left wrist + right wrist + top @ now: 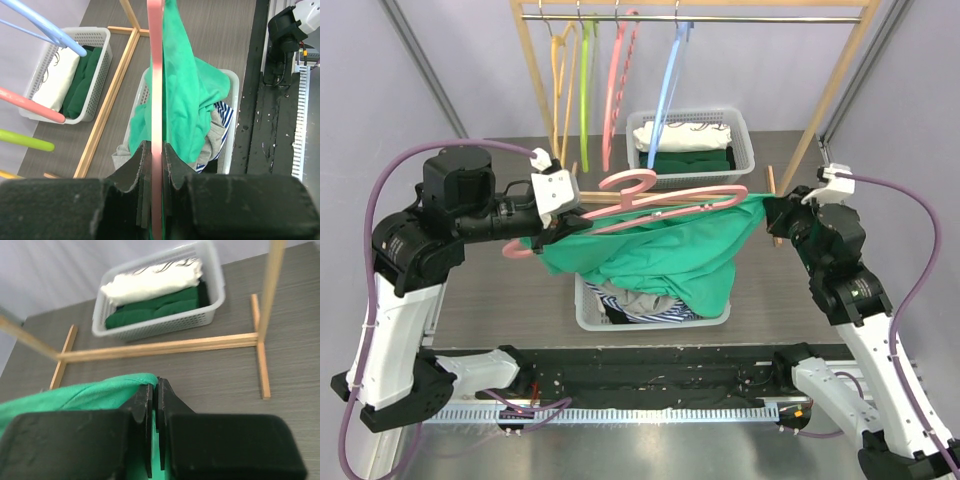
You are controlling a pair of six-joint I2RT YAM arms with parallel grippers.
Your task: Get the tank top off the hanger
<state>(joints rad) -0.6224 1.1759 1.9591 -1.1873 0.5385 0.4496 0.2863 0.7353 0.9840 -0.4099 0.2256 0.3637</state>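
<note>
**Tank top gripped at one end, not yet off the hanger**

Your left claw [558, 222] is pinching the pink hanger [660, 200] close to its left end. The left wrist view shows the two pads pressed against either side of the pink bar, with green cloth hanging just behind it. Your right claw [772, 208] is pressed together on the edge of the green tank top [670, 250]. In the right wrist view a fold of that cloth runs straight in between the closed pads.

The hanger is held roughly level in the air between the two arms, above the near basket [584, 312] of mixed clothes. The tank top hangs from it in a loose bundle, and its lower folds sag into that basket. The right claw draws one corner taut past the hanger's right tip.

So both grips are in place, but the garment has not been separated from the hanger. The hanger's left tip, outside the left claw, looks bare. The cloth is bunched along the middle and right, but in the overhead view the right end of the hanger looks bare too, with the cloth behind it.

What is left, as I judge it, is to work the cloth clear of the bar. The rack [700, 12] and the far basket [742, 130] play no part.
</note>
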